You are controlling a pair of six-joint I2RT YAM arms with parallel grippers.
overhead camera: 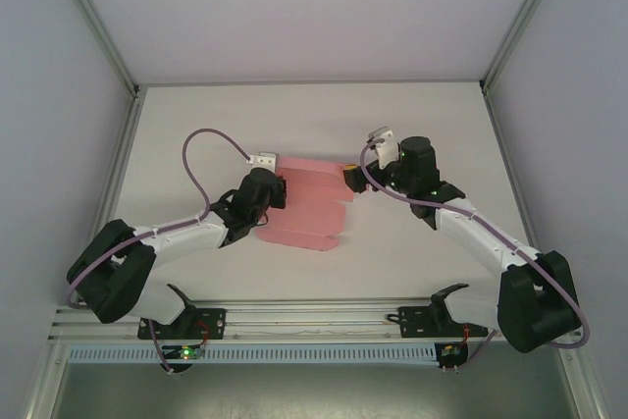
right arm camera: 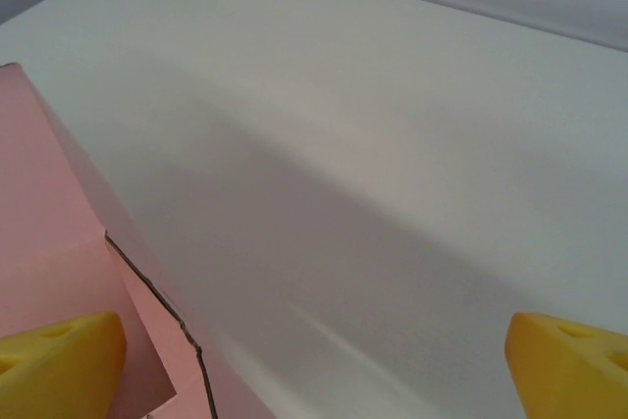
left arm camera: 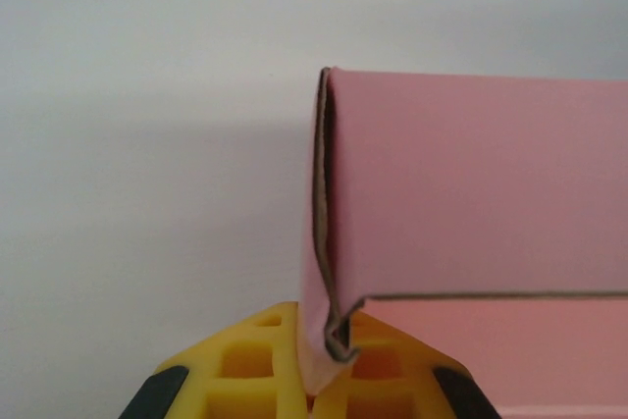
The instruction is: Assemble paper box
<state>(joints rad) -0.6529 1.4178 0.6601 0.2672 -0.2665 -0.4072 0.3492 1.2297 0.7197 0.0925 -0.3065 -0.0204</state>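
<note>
Yellow fingers (left arm camera: 245,360) of the left gripper (left arm camera: 329,375) are pinched shut on the far left corner of the paper box (left arm camera: 471,193), holding one panel raised along its crease. The rest of the pink sheet lies mostly flat in the middle of the table (overhead camera: 392,125), between the two arms. Right gripper (right arm camera: 314,365) has its jaws spread wide with nothing in them, just beside the sheet's right edge. Assembly looks to be at an early stage: one fold started, remaining panels and flaps not yet folded or tucked, no closed box.
</note>
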